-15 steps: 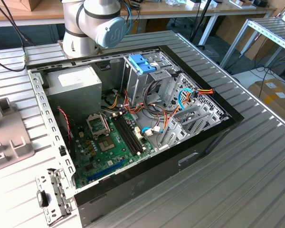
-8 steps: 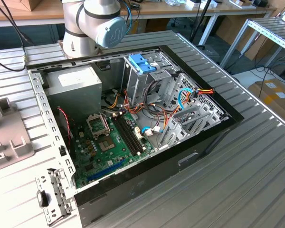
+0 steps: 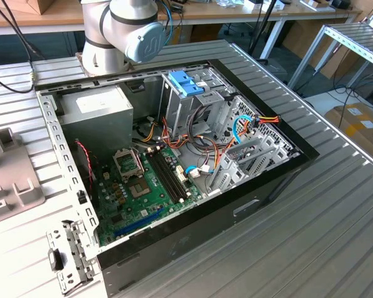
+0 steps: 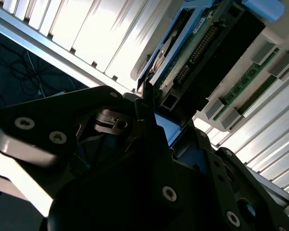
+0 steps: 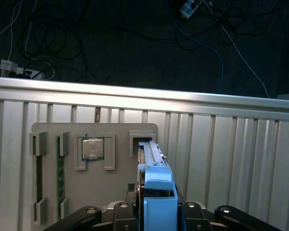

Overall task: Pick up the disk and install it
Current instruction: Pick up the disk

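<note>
The tool (image 5: 158,208) is pinching the disk (image 5: 151,156). In the first wrist view its two dark fingers sit tight against either side of the light-blue carrier rail at the disk's near end. The disk is held in the air above the grey tray (image 5: 118,131), its far end out of the slot and its long axis running straight away from the tool, in line with the tool's own reach. I judge the hold to be a lengthwise one, with the broad faces turned to the fingers and the thin edge facing the camera. The second wrist view shows the disk (image 4: 192,62) from the side, green circuit board outward, one finger (image 4: 145,103) lying along its edge. The tray rests on the ribbed worktop (image 5: 231,159) close to one edge, with a chip (image 5: 92,148) and memory sticks (image 5: 60,178) in neighbouring slots. In the exterior view the tray (image 3: 9,186) lies at the exterior view's left, and the open case (image 3: 193,223) is mid-worktop, apart from it. The case's drive cage (image 3: 186,84) is at its far corner by the arm's base.
</note>
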Robot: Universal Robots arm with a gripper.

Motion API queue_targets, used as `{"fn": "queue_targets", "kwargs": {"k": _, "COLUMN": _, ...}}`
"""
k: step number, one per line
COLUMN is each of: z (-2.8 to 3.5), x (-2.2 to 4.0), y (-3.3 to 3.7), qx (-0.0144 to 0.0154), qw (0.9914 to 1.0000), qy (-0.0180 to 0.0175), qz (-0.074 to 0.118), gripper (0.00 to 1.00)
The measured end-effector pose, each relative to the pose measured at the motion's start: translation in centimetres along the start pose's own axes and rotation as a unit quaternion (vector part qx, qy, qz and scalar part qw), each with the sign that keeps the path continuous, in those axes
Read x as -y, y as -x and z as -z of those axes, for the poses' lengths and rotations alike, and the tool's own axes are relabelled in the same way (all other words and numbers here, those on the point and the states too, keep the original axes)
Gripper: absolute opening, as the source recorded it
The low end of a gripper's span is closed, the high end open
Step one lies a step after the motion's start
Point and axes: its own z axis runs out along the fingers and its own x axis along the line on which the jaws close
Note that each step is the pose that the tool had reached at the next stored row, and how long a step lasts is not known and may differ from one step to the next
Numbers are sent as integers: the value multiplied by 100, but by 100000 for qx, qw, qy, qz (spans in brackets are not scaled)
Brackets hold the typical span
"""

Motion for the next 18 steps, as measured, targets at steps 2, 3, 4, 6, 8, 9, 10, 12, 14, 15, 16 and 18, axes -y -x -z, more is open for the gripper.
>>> {"fn": "queue_targets", "kwargs": {"k": 2, "z": 8, "x": 0, "y": 0, "qx": 47, "qw": 100000, "qy": 7, "qz": 1, "gripper": 37}}
{"fn": "queue_targets", "kwargs": {"k": 3, "z": 11, "x": 0, "y": 0, "qx": 63, "qw": 100000, "qy": 8, "qz": -2, "gripper": 37}}
{"fn": "queue_targets", "kwargs": {"k": 4, "z": 16, "x": 1, "y": 0, "qx": 86, "qw": 100000, "qy": -5, "qz": 0, "gripper": 37}}
{"fn": "queue_targets", "kwargs": {"k": 6, "z": 24, "x": 1, "y": 1, "qx": 123, "qw": 100000, "qy": -16, "qz": -2, "gripper": 37}}
{"fn": "queue_targets", "kwargs": {"k": 8, "z": 29, "x": 1, "y": 1, "qx": 144, "qw": 100000, "qy": -8, "qz": -3, "gripper": 37}}
{"fn": "queue_targets", "kwargs": {"k": 9, "z": 32, "x": 1, "y": 1, "qx": 157, "qw": 100000, "qy": -11, "qz": -1, "gripper": 37}}
{"fn": "queue_targets", "kwargs": {"k": 10, "z": 34, "x": 1, "y": 1, "qx": 175, "qw": 100000, "qy": -13, "qz": -1, "gripper": 37}}
{"fn": "queue_targets", "kwargs": {"k": 12, "z": 39, "x": 1, "y": 1, "qx": 204, "qw": 100000, "qy": -13, "qz": -4, "gripper": 37}}
{"fn": "queue_targets", "kwargs": {"k": 14, "z": 47, "x": 1, "y": 2, "qx": 239, "qw": 100000, "qy": -15, "qz": -6, "gripper": 37}}
{"fn": "queue_targets", "kwargs": {"k": 15, "z": 49, "x": 2, "y": 2, "qx": 252, "qw": 100000, "qy": -20, "qz": -6, "gripper": 37}}
{"fn": "queue_targets", "kwargs": {"k": 16, "z": 52, "x": 2, "y": 2, "qx": 261, "qw": 100000, "qy": -18, "qz": -7, "gripper": 37}}
{"fn": "queue_targets", "kwargs": {"k": 18, "z": 58, "x": 2, "y": 2, "qx": 281, "qw": 100000, "qy": -19, "qz": -8, "gripper": 37}}
